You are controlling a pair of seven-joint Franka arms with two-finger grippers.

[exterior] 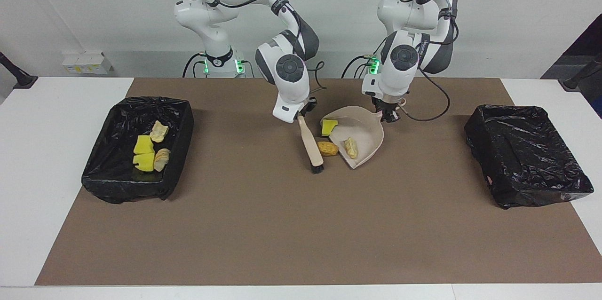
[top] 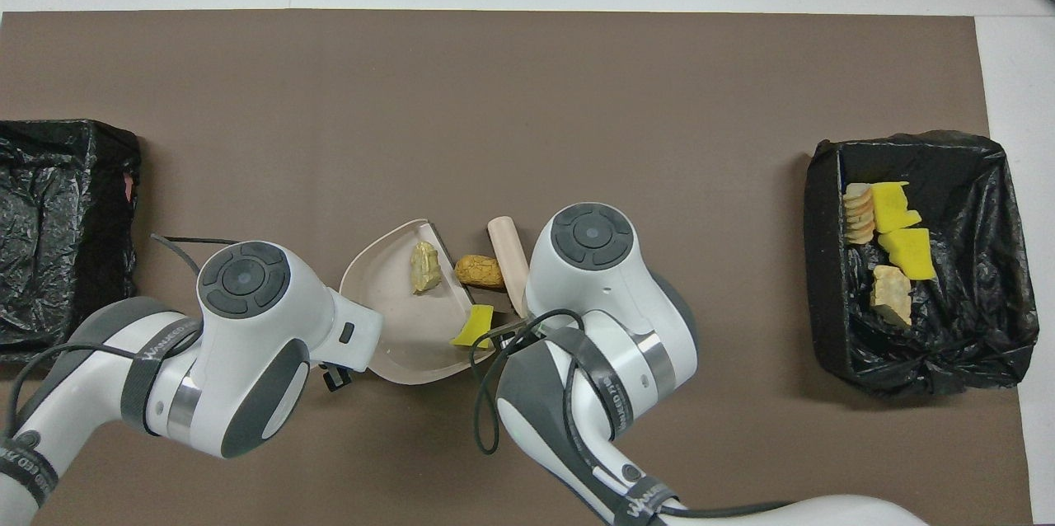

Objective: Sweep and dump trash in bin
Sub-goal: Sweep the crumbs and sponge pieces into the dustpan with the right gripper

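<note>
At the middle of the brown mat: the sweeping tools meet, with the loose scrap between them.
Right gripper (exterior: 304, 111): clamped tight on the top of the brush (exterior: 311, 144) handle, over the mat beside the dustpan's open side.
Brush: slanted, beige handle running down to dark bristles that sit at the mat; it stands just beside the orange lump, on the side toward the right arm's end of the table.
Left gripper (exterior: 388, 115): closed on the dustpan (exterior: 369, 130) by its short handle at the end nearest the robots.
Dustpan: beige, resting low on the mat, its open lip turned toward the brush.
Orange crusty lump (exterior: 328, 148): on the mat at the dustpan's lip, between lip and brush; whether it touches the lip cannot be told.
Yellow sponge chunk (exterior: 329, 126): at the corner of the dustpan's lip nearest the robots.
Tan bread-like lump (exterior: 351, 147): inside the dustpan, just past the lip.
Filled bin (exterior: 117, 175): black-lined, at the right arm's end of the table, holding two yellow chunks (exterior: 143, 152) and two pale crusty lumps (exterior: 160, 145).
Second bin (exterior: 526, 156): black-lined, at the left arm's end, well apart from the tools.
</note>
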